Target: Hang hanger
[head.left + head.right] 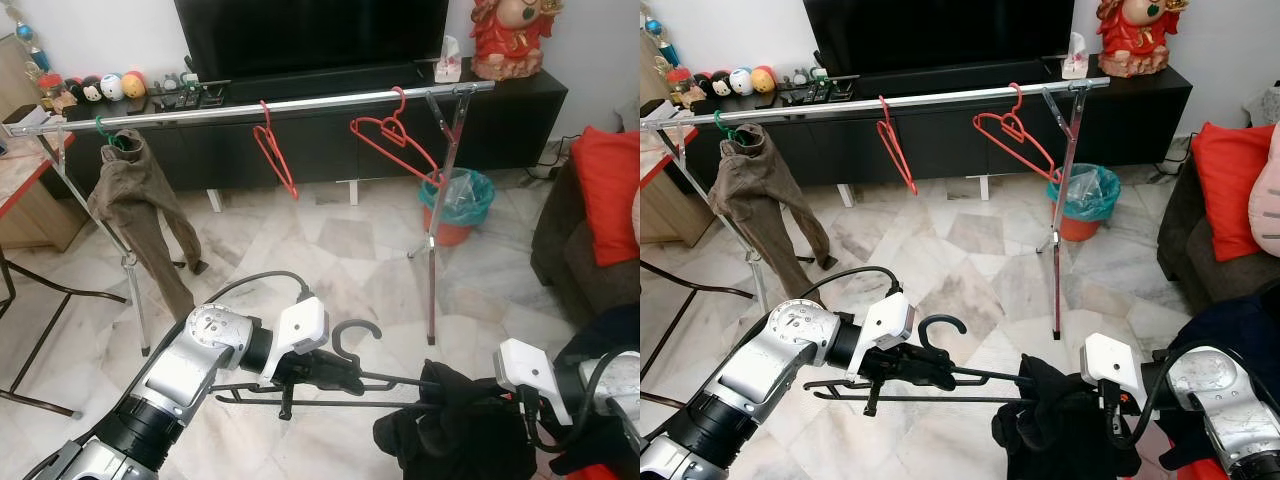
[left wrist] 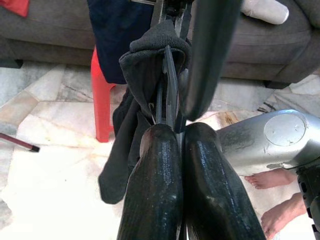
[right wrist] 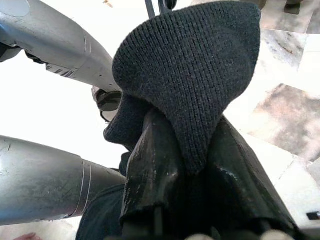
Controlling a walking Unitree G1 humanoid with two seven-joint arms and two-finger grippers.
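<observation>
Low at six o'clock of the head view, held flat over the marble floor [image 1: 330,250]: black hanger [image 1: 340,378], hook curling up toward twelve, bar running off toward three o'clock into a dark knitted garment [image 1: 455,420]. Left end effector [image 1: 325,372] clenched on the hanger just below the hook, fingers [image 2: 172,190] pressed together around the thin wire in the wrist view. Right end effector [image 3: 200,165] at four o'clock, closed on a fold of the knit, which drapes over both fingertips (grip looks soft, more cloth than frame).

Further out at twelve o'clock, well apart from the hanger: silver rail [image 1: 260,105] on its stand, carrying a brown garment [image 1: 140,215] on a green hanger at ten o'clock, one red hanger [image 1: 275,150] near the middle and a second red hanger [image 1: 395,140] toward one o'clock. Behind it a black TV cabinet [image 1: 330,130]; teal bin [image 1: 458,200] beside the stand leg at two o'clock.

Risks, as a judgement: garment sliding off the bar if lifted unevenly, since only one side holds frame; hook lying sideways and likely needing a turn before meeting the rail; possible snag on a red hanger or knock against the stand leg while approaching; bare feet [image 2: 272,200] close by in the left wrist view.
</observation>
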